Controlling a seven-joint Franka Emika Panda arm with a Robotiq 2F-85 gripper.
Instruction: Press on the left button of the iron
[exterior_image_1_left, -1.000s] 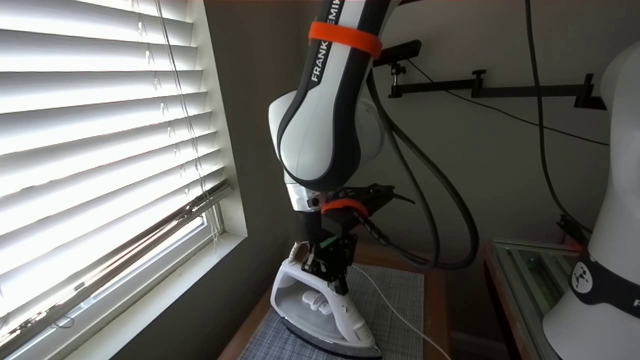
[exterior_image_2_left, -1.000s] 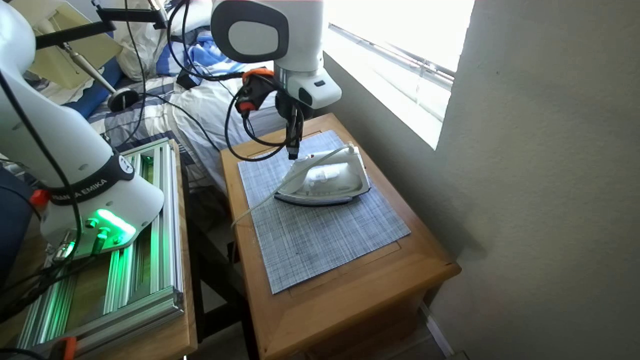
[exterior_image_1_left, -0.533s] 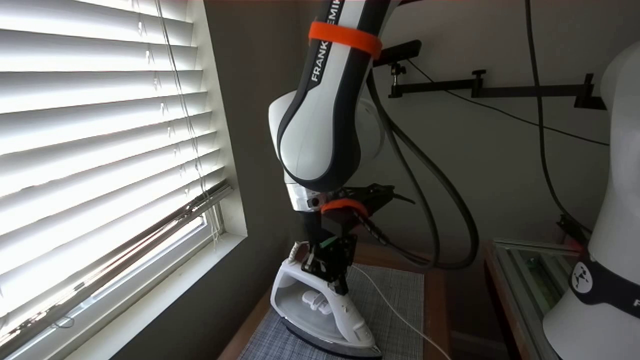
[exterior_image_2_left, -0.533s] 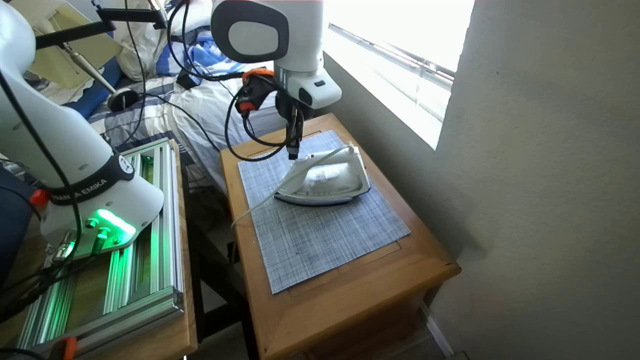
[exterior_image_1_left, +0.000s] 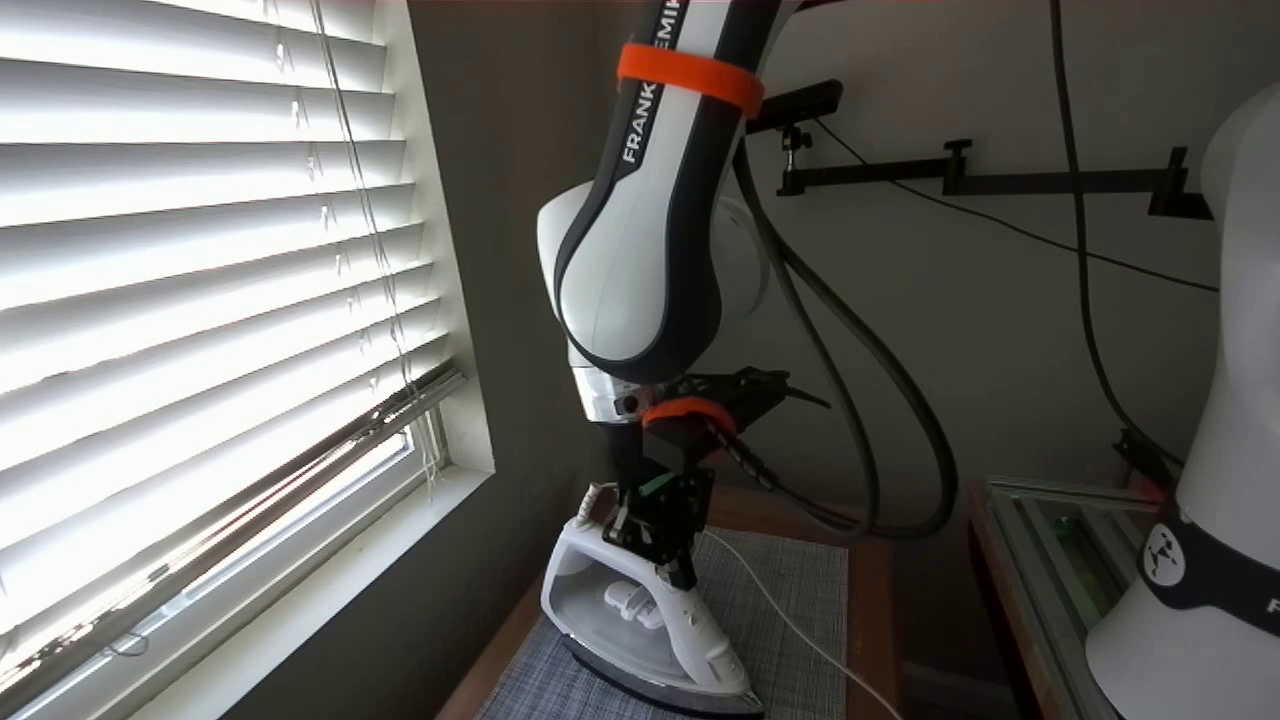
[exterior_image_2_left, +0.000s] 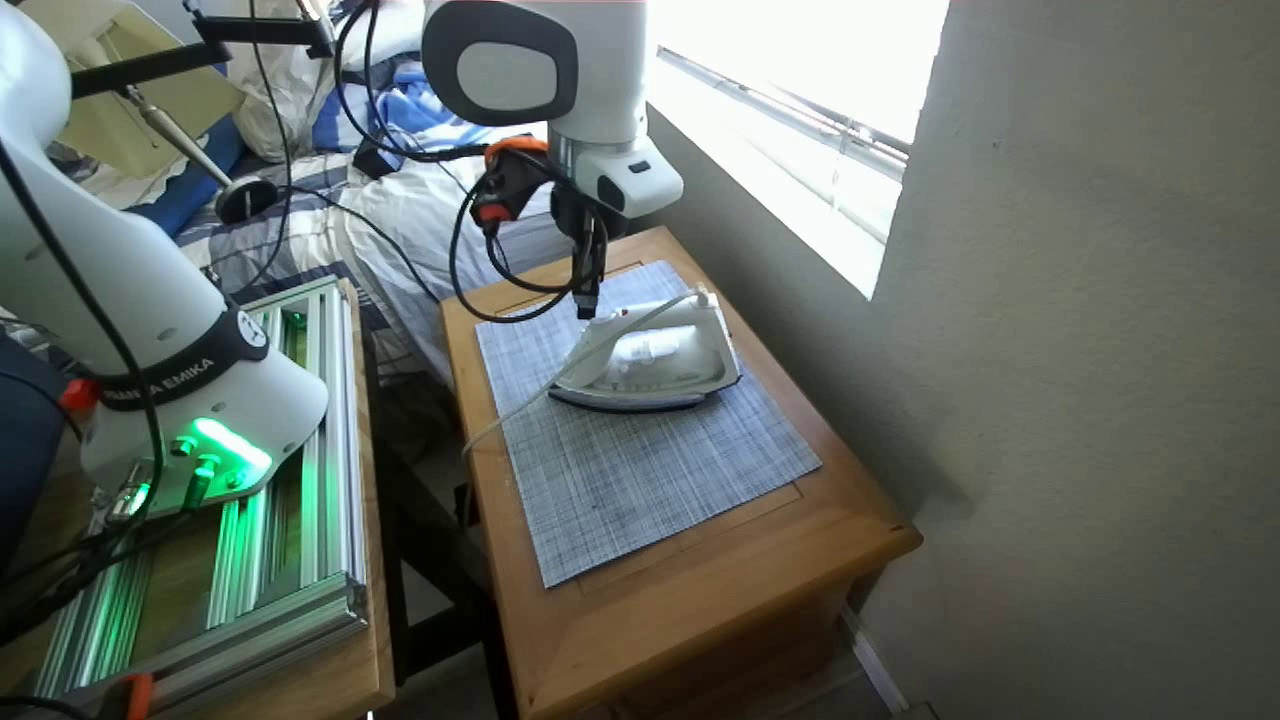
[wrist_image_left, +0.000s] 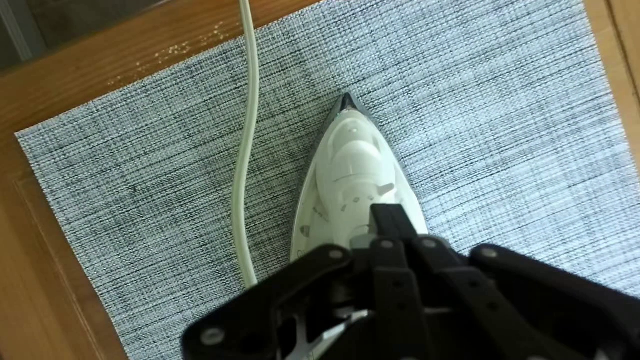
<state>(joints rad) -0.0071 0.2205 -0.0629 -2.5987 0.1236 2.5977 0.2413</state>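
The white iron (exterior_image_1_left: 700, 635) stands on its soleplate on the grey woven mat, and it also shows in an exterior view (exterior_image_2_left: 665, 362). In the wrist view the iron (wrist_image_left: 352, 165) points away from me, with a small lever (wrist_image_left: 386, 189) and printed marks on its top. My gripper (wrist_image_left: 392, 220) is shut and empty, its fingertips together over the iron's handle. In both exterior views the gripper (exterior_image_1_left: 683, 575) (exterior_image_2_left: 587, 303) points down at the handle. I cannot tell whether it touches. The buttons are hidden behind the fingers or too small to make out.
The mat (exterior_image_2_left: 640, 490) lies on a wooden table (exterior_image_2_left: 700, 610). The iron's white cord (wrist_image_left: 245, 165) runs beside it over the table edge. A wall and a window with blinds (exterior_image_1_left: 200, 250) stand close by. A bed (exterior_image_2_left: 400, 210) is behind the table.
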